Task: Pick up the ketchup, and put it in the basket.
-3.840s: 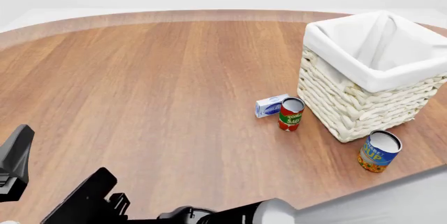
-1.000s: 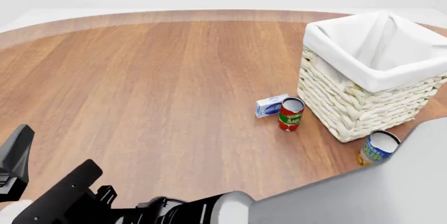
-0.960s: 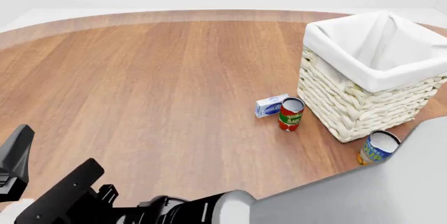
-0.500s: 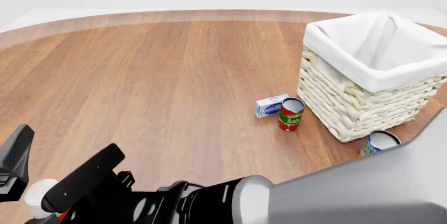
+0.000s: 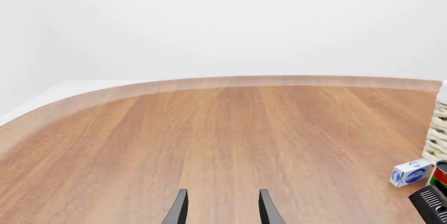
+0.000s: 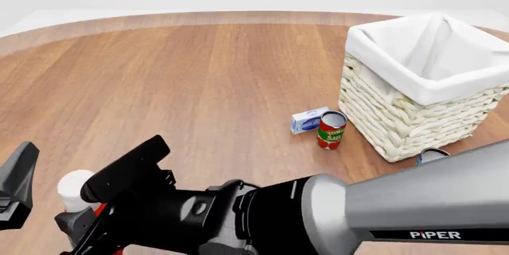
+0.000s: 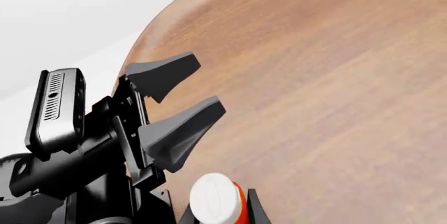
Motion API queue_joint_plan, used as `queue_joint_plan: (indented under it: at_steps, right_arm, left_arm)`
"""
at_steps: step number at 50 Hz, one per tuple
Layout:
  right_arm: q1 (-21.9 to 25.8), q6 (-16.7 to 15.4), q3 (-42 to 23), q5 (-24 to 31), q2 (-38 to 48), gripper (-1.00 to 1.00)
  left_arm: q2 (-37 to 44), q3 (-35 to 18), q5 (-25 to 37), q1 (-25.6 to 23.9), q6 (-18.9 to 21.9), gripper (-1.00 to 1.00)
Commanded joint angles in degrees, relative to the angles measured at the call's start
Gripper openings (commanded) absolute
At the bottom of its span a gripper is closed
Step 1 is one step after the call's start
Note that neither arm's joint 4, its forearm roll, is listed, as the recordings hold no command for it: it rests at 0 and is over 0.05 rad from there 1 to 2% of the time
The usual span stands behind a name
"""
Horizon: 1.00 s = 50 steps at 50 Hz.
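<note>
Right gripper (image 6: 83,219) has swung across to the table's near-left corner and risen with the ketchup (image 6: 75,188), jaws clamped high on its red body; plastic likely light, squeezable, slippery; left gripper (image 5: 220,209) parted, idle; basket (image 6: 421,82) well apart.

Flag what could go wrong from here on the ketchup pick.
1. The right tool sits at the ketchup just below its white cap; a grip that high may let the bottle swing or slip.
2. The left tool hangs open close beside the bottle, so lifting could clip it.
3. The tomato can and small box stand near the basket.
</note>
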Motion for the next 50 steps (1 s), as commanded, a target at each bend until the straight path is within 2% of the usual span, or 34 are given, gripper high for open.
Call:
queue_joint_plan:
  at_steps: [1,12,37,44,50]
  right_arm:
    - [-0.6,0.0,-0.7,3.5,-3.7,-1.00]
    - [-0.8,-1.2,-2.8,9.7,-6.2,-1.00]
    - [-0.9,-1.9,-5.6,17.5,-8.0,-1.00]
    - [-1.6,-1.4,-5.2,18.3,-9.5,-1.00]
    - [-3.2,-3.1,-4.7,17.9,-11.3,-1.00]
  left_arm:
    - [0.0,0.0,0.0,0.0,0.0,1.00]
    - [0.0,0.0,0.0,0.0,0.0,1.00]
    - [0.0,0.0,0.0,0.0,0.0,1.00]
    - [0.0,0.0,0.0,0.0,0.0,1.00]
    - [0.0,0.0,0.0,0.0,0.0,1.00]
